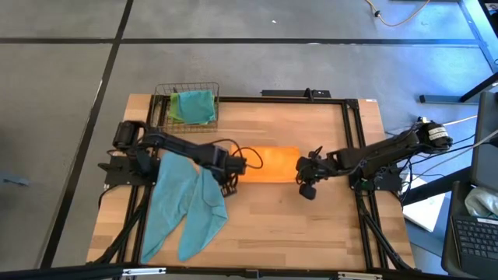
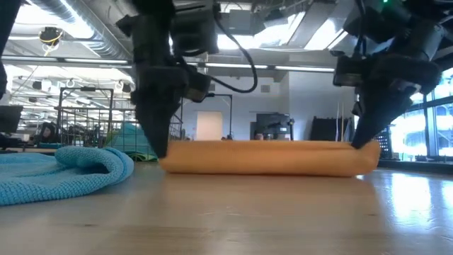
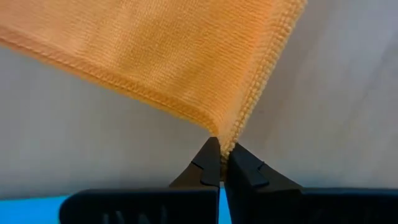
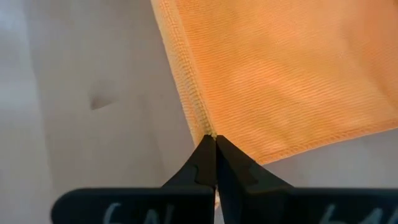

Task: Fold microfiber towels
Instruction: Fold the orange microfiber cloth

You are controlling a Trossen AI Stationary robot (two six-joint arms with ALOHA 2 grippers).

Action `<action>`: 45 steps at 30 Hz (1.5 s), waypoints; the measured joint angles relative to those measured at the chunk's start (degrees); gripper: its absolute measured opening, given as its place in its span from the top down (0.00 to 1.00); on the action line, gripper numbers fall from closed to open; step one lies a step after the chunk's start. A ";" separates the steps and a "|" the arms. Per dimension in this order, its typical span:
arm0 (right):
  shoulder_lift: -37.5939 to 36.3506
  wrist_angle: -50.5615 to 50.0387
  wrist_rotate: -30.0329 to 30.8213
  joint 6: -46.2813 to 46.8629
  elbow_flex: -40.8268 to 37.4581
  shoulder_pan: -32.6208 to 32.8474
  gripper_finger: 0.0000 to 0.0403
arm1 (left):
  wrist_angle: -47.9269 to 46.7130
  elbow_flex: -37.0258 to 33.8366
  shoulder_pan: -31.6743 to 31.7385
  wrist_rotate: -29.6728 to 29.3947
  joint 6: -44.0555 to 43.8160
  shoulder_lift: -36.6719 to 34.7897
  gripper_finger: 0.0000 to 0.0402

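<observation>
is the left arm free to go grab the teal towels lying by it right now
Probably not yet. The left gripper is shut on a corner of the orange towel, as is the right gripper. The teal towels lie uncovered just beside that arm, so releasing first should open the way.

Bare wooden table (image 1: 311, 225) in front of the orange towel (image 1: 274, 164), free for passage, teal towels (image 1: 183, 204) sprawled over the left front part, wire basket (image 1: 187, 106) blocking the back left corner, both arms spanning the middle band.

Wire basket (image 1: 163, 105) at table's (image 1: 311, 218) far-left corner; laptop (image 1: 475, 233) off right edge
</observation>
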 joint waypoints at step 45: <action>30.60 21.93 8.47 -2.98 29.91 2.49 0.40 | -0.62 13.28 3.40 11.77 2.30 0.04 1.00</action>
